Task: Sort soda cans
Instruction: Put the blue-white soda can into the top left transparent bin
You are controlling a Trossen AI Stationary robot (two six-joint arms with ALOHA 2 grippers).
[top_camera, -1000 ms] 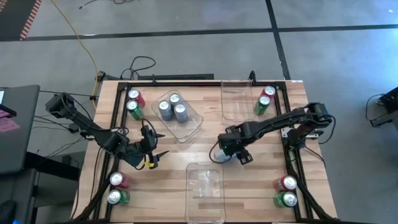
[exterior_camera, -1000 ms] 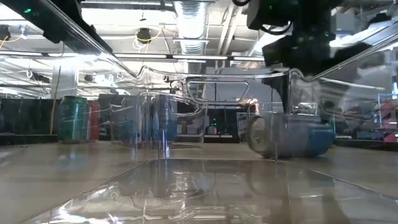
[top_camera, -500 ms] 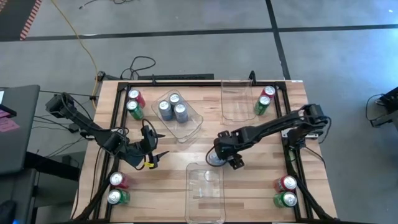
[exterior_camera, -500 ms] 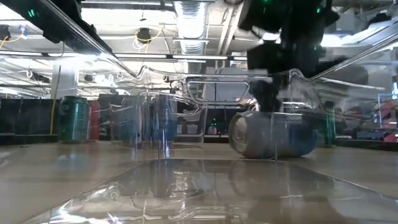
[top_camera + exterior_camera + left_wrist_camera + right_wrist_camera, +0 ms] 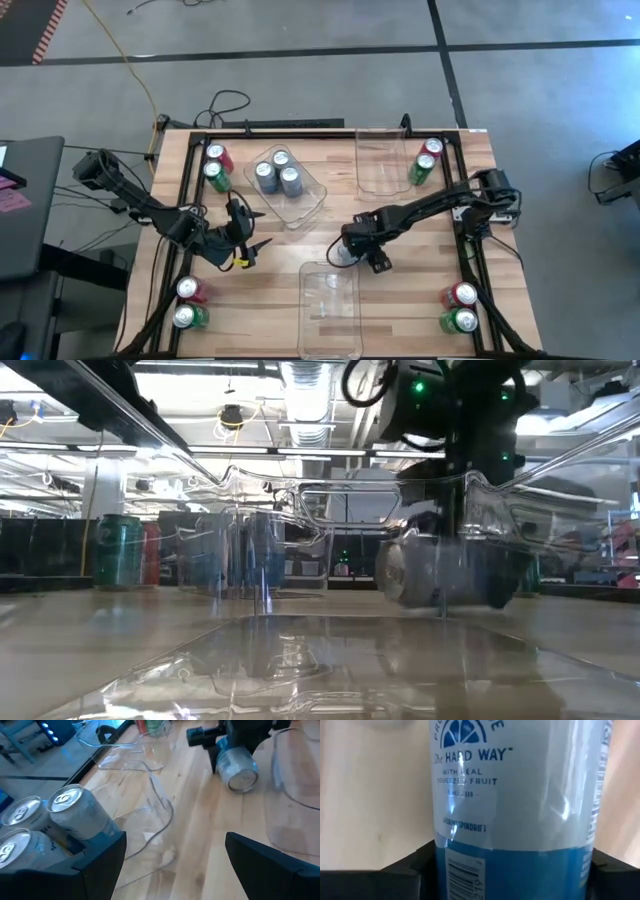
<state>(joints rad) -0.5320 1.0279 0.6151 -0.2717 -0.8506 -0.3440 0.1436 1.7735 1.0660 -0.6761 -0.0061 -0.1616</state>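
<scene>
A silver-blue soda can (image 5: 343, 256) lies on its side at the table's middle, its silver top (image 5: 242, 777) turned toward the left arm. My right gripper (image 5: 354, 247) stands over it, pointing down, and is shut on it. Farther left, my left gripper (image 5: 250, 250) hangs open above the table and holds nothing. Three silver-blue cans (image 5: 278, 172) stand upright in a clear bin (image 5: 310, 205). Red and green cans stand in pairs at the table's corners (image 5: 215, 165) (image 5: 427, 160) (image 5: 187, 303) (image 5: 460, 308). My right gripper pinches the lying can's round wall at its blue band (image 5: 510, 865), one finger (image 5: 405, 870) on each side. The fingers come from above, pointing down, and lie across the can. The can stays level on its side; whether it is clear of the table cannot be told.
An empty clear bin (image 5: 385, 185) stands at the far right, and another (image 5: 330, 310) sits at the near edge, just in front of the held can. A dark frame (image 5: 470, 260) runs along the table's sides.
My right gripper has moved down and toward the table's left edge, over the lying can. The can has shifted a little toward the left, still on its side.
</scene>
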